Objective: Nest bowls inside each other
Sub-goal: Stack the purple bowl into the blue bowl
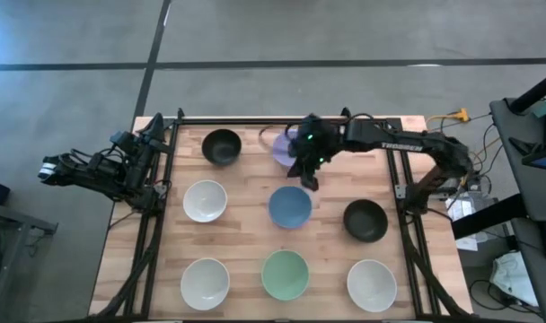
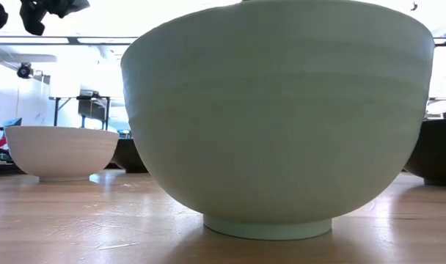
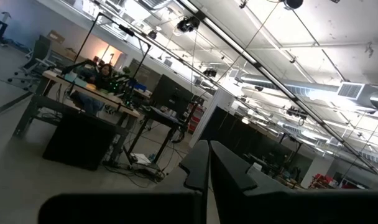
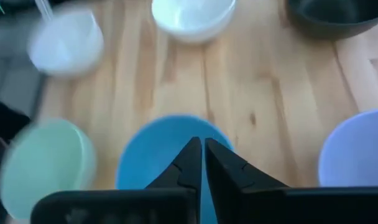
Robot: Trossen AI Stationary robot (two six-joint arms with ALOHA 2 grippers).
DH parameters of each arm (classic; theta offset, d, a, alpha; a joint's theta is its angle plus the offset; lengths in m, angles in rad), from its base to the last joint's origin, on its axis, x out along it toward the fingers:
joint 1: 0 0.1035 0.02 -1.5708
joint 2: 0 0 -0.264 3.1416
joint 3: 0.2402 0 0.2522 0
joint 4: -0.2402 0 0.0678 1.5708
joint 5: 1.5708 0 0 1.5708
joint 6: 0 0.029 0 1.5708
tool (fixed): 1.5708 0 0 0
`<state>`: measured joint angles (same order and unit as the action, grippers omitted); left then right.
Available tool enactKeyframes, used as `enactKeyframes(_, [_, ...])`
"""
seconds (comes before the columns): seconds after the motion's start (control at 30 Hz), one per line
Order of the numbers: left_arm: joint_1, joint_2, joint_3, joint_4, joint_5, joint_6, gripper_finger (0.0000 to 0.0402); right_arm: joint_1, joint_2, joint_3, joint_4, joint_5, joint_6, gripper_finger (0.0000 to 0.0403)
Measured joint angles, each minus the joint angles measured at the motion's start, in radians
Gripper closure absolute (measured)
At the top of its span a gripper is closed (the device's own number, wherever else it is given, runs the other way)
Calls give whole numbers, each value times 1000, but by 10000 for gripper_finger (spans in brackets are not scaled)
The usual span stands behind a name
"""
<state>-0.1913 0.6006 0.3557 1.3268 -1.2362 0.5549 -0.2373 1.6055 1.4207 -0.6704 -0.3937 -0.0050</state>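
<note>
Just beyond the blue bowl (image 1: 290,207), beside the lavender bowl (image 1: 281,145): right gripper (image 1: 306,178), fingers together, empty; left gripper (image 3: 209,163) closed, off-table.

My right arm covers part of the lavender bowl (image 1: 280,144) from above, so I only see its edge there. Down low, the mint green bowl (image 2: 278,117) hides most of the table behind it, and a black bowl (image 2: 437,150) is cut off at the side. From my right wrist, the far white bowl (image 4: 66,42) looks blurry.
</note>
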Motion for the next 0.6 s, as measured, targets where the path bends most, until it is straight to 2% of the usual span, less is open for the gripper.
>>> enactKeyframes(0.1, [0,-5,0,0,0,0,402,-73,-63,-190,258,-93,121,375])
enactKeyframes(0.2, [0,-6,2,1,0,-1,402,-121,-105,-350,485,-102,246,361])
enactKeyframes(0.27, [0,-6,4,0,0,-2,402,-142,-117,-425,563,-102,234,349])
enactKeyframes(0.4, [0,-6,3,1,0,-55,402,-150,-117,-494,562,-34,96,308])
enactKeyframes(0.6, [0,0,-1,-1,0,-78,402,-152,-84,-462,535,57,6,230])
